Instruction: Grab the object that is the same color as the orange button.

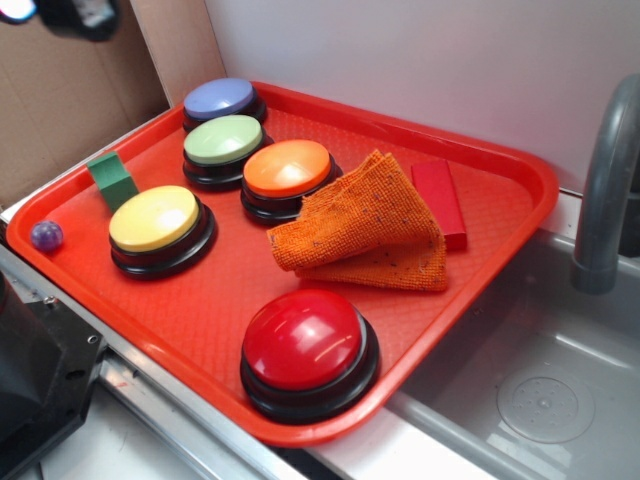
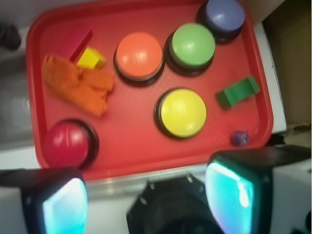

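Note:
The folded orange knitted cloth (image 1: 365,225) lies on the red tray (image 1: 215,310), right of the orange button (image 1: 287,170). In the wrist view the cloth (image 2: 78,87) is at the left and the orange button (image 2: 139,54) is at the top middle. My gripper (image 2: 146,195) is open and empty, its fingers wide apart. It hangs high over the near tray edge, far from the cloth. In the exterior view only a dark part of it (image 1: 75,15) shows at the top left.
Also on the tray are a red button (image 1: 308,345), yellow button (image 1: 155,220), green button (image 1: 222,142), purple button (image 1: 220,98), red block (image 1: 440,200), green block (image 1: 112,180) and purple ball (image 1: 46,235). A yellow block (image 2: 91,58) lies by the cloth. Sink (image 1: 540,390) and faucet (image 1: 610,180) are at the right.

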You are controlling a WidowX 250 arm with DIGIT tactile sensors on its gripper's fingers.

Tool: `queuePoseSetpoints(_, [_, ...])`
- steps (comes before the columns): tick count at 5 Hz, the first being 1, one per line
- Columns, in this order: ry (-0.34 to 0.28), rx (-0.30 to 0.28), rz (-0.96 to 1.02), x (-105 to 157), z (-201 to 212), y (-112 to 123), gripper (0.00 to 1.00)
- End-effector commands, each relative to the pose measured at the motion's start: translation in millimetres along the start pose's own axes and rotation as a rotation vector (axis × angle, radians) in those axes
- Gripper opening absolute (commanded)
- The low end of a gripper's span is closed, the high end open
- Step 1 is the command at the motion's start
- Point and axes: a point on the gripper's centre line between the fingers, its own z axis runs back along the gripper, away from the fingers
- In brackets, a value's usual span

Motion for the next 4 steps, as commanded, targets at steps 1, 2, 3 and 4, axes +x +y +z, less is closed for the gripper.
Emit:
queuePoseSetpoints(1, [-0.088, 0.002, -0.147, 48, -38, -27, 1.00])
queuePoseSetpoints(2, [-0.156, -0.048, -0.229, 62, -60, -43, 1.00])
queuePoseSetpoints(3, [-0.161, -0.111, -0.333, 72, -84, -64, 1.00])
queuePoseSetpoints(4, [-0.130, -0.149, -0.411, 76, -112, -81, 1.00])
